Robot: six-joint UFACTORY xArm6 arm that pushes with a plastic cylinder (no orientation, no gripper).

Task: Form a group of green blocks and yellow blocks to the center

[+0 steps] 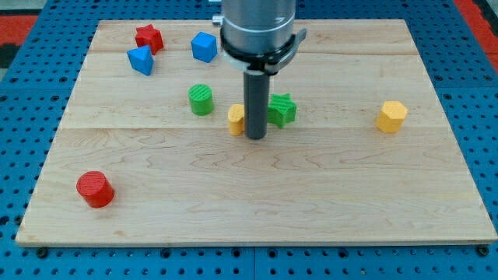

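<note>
my tip [255,137] rests on the bench [257,210] near its middle; this rod carries no jaws to spread or pinch. a yellow block [236,120] touches the tip on the view's left, a green star block [282,110] sits just to its right. the green cylinder [201,99] lies farther left, the yellow hexagon block [392,117] well off right.

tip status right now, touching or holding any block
My tip: no hand on this arm, so nothing held; it sits at the yellow block on its right edge, the green star just to the tip's right. Actual contact cannot be told.
</note>
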